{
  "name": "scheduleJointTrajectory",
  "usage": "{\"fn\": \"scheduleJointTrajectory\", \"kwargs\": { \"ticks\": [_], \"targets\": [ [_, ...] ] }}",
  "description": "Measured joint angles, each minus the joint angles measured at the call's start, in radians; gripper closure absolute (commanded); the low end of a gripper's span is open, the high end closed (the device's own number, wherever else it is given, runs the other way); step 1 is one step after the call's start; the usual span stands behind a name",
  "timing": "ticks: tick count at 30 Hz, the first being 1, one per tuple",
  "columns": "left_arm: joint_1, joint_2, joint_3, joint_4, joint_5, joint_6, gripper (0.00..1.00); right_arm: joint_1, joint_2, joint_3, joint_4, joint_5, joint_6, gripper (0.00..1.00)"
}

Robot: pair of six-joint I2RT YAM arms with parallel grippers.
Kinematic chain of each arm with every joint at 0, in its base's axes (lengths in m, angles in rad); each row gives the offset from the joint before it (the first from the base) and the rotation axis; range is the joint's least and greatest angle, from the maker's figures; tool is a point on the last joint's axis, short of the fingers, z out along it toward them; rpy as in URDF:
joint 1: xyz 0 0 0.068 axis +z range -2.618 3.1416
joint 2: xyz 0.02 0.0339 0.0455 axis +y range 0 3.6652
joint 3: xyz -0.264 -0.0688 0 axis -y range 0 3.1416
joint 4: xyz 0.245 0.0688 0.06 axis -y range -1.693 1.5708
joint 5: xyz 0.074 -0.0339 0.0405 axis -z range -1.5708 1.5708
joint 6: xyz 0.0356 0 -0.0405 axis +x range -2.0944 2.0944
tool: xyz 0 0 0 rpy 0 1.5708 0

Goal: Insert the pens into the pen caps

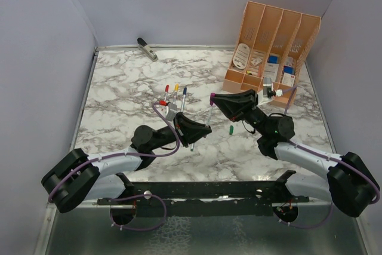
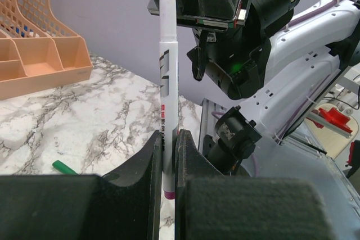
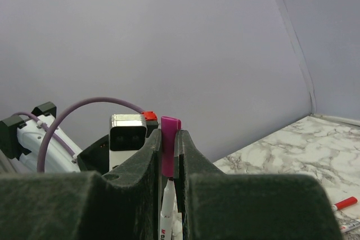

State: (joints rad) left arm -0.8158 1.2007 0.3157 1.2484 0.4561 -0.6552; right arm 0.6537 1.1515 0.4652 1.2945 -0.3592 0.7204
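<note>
My left gripper (image 1: 197, 131) is shut on a white pen (image 1: 208, 116) with a magenta end, and holds it upright in the left wrist view (image 2: 167, 82). My right gripper (image 1: 216, 98) is shut on the magenta cap (image 1: 212, 95). In the right wrist view the cap (image 3: 168, 144) sits between the fingers, with the pen's tip (image 3: 167, 195) right at its open lower end. Three more pens lie on the table, with red (image 1: 166, 95), yellow (image 1: 175, 92) and blue (image 1: 184, 96) ends. A green cap (image 1: 231, 129) lies loose on the marble; it also shows in the left wrist view (image 2: 63, 167).
An orange desk organiser (image 1: 271, 43) stands at the back right. A grey stapler-like tool (image 1: 147, 49) lies at the back left. Purple walls close in the marble table (image 1: 119, 88) on three sides. A red pen (image 3: 344, 203) shows on the table in the right wrist view.
</note>
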Motion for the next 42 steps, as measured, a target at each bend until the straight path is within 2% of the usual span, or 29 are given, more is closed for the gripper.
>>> {"fn": "scheduleJointTrajectory", "kwargs": {
  "ticks": [29,42],
  "targets": [
    [0.000,-0.008,0.000,-0.002,-0.031,0.023,1.00,0.013,0.011,-0.035,-0.010,-0.011,0.016,0.99],
    [0.000,-0.011,0.007,-0.024,-0.046,0.034,1.00,0.030,0.053,-0.050,0.039,-0.015,0.035,0.99]
  ]
}}
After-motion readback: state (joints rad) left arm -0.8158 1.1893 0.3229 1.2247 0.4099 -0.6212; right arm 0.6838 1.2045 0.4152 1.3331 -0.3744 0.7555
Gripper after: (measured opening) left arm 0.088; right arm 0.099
